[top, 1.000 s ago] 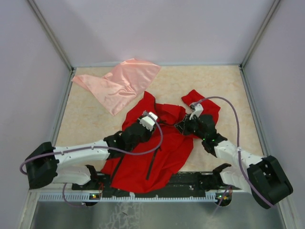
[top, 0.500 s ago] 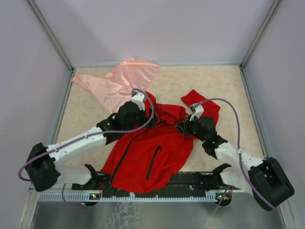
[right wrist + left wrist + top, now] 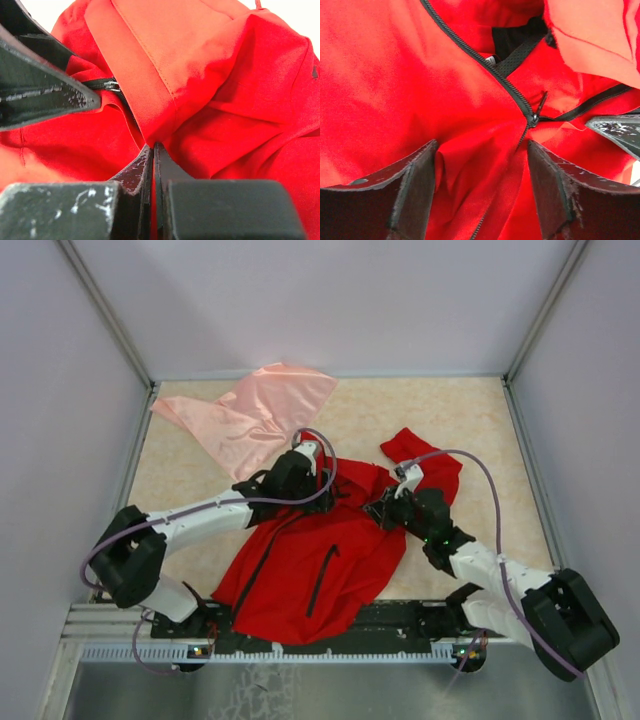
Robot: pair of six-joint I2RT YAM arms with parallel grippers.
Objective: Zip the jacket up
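The jacket (image 3: 300, 570) lies crumpled on the tabletop (image 3: 470, 430), from centre toward 6 o'clock. The left tool (image 3: 481, 150) hangs wide open above the zipper (image 3: 502, 82). At its 3 o'clock, the right tool (image 3: 153, 150) is closed and pinches the jacket's red fabric.

The red jacket (image 3: 300, 575) lies crumpled on the counter (image 3: 460, 420), sleeves bunched; its black front zipper (image 3: 490, 67) gapes open above the slider.

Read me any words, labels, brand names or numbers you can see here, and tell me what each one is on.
No text is legible in any view.
Jacket: no readable lettering or logo shows.
Pale tab beside the zipper, left wrist view: too small and blurred to read.
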